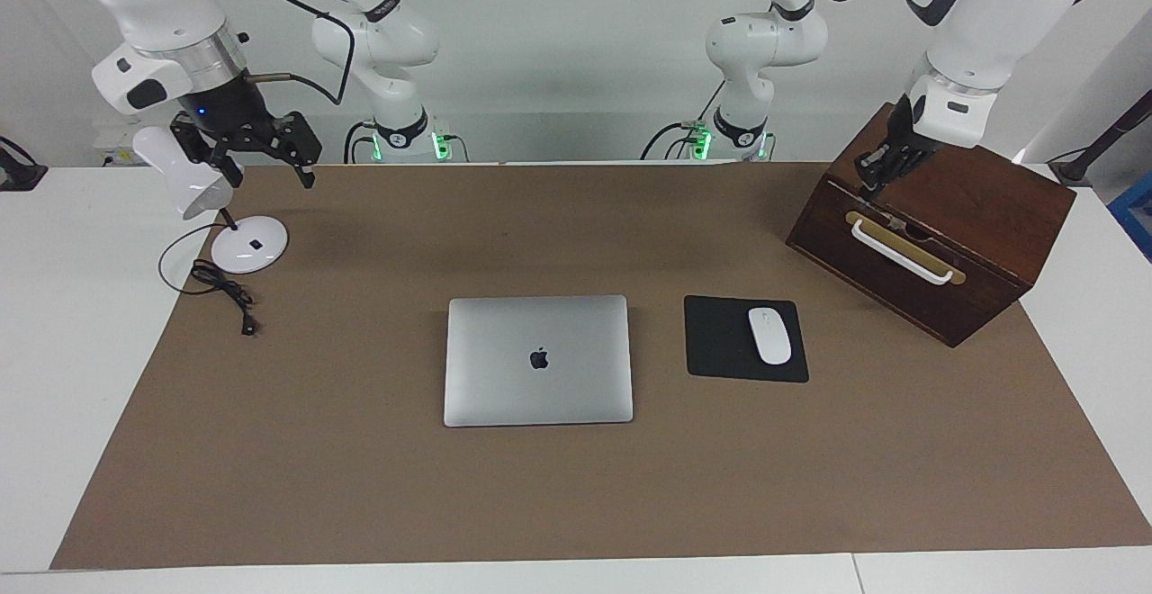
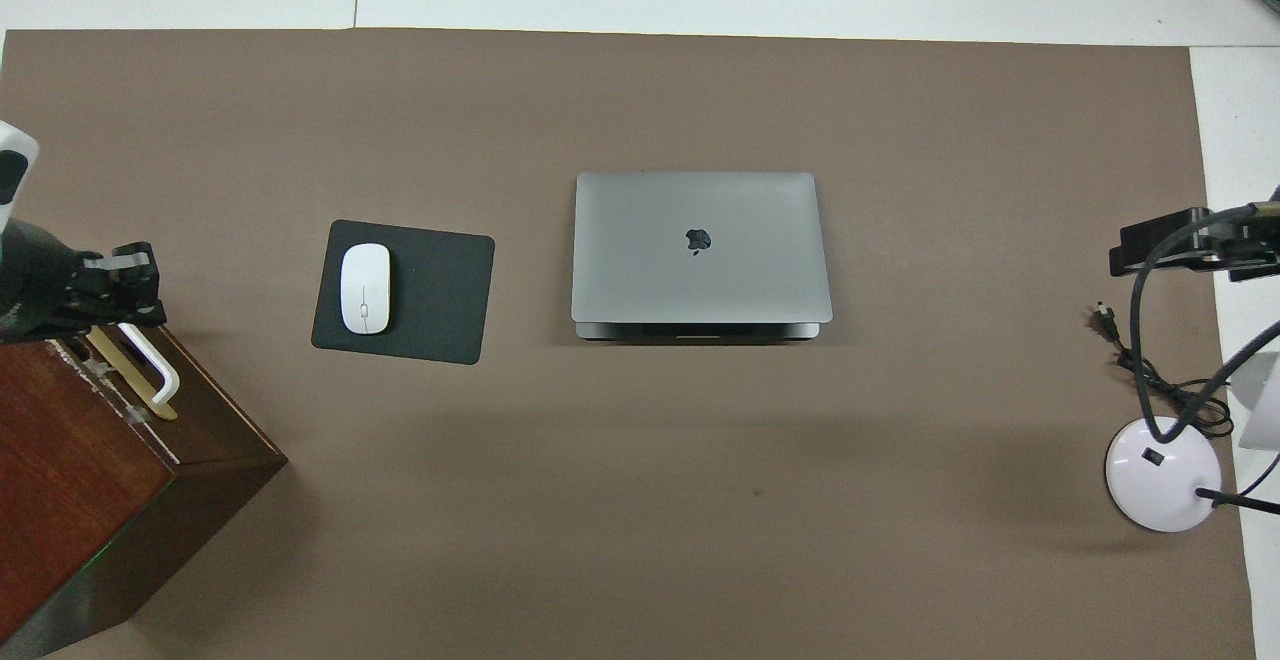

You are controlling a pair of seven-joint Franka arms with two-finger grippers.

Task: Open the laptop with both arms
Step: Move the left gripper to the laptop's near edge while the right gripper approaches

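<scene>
The silver-grey laptop (image 1: 538, 360) (image 2: 700, 245) lies closed and flat in the middle of the brown mat, logo up. Neither gripper is near it. My left gripper (image 1: 871, 171) (image 2: 135, 285) hangs over the front top edge of the wooden box, just above the box's white handle (image 1: 900, 252); its fingertips are together and hold nothing. My right gripper (image 1: 267, 175) (image 2: 1170, 243) hovers open over the mat's corner at the right arm's end, beside the desk lamp's head, and waits there.
A dark wooden box (image 1: 954, 216) (image 2: 90, 460) stands at the left arm's end. A black mouse pad (image 1: 720, 342) with a white mouse (image 1: 769, 335) lies between box and laptop. A white desk lamp (image 1: 249, 243) (image 2: 1163, 485) and its loose cable (image 1: 225, 292) sit at the right arm's end.
</scene>
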